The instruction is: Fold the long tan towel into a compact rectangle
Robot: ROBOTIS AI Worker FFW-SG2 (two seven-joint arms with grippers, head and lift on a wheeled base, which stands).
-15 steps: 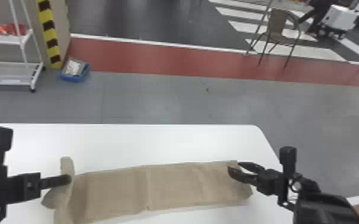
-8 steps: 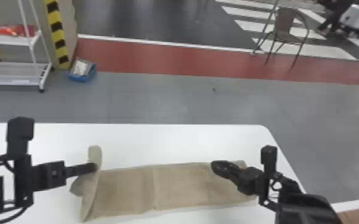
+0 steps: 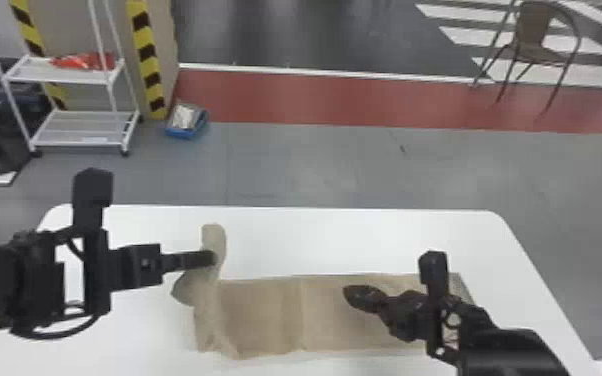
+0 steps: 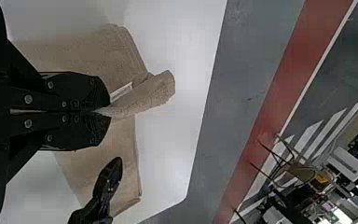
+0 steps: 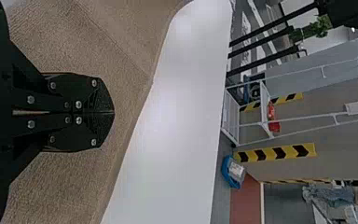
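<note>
The tan towel (image 3: pixel 265 312) lies on the white tabletop (image 3: pixel 365 240) as a long strip, from the side of the left arm to the side of the right arm. Its left end is lifted in a narrow, upright fold, while the rest lies mostly flat. The left gripper (image 3: pixel 209 258) is at this raised end. In the left wrist view, its fingers (image 4: pixel 77 88) are closed firmly on the cloth, and a piece of the towel comes out beyond their tips. A small white label (image 4: pixel 121 92) is seen just beside this piece.

The right gripper (image 3: pixel 352 295) is above the right half of the towel. Its fingers (image 5: pixel 81 91) are pressed together, one against the other, and they have hold of nothing. I cannot tell if their tips touch the cloth below.

Past the far edge of the tabletop there is a grey floor (image 3: pixel 315 165) with a red band (image 3: pixel 315 97). On the left stand a white rack (image 3: pixel 65 75) and, near it, a blue box (image 3: pixel 180 133). A chair (image 3: pixel 532 30) stands far on the right.
</note>
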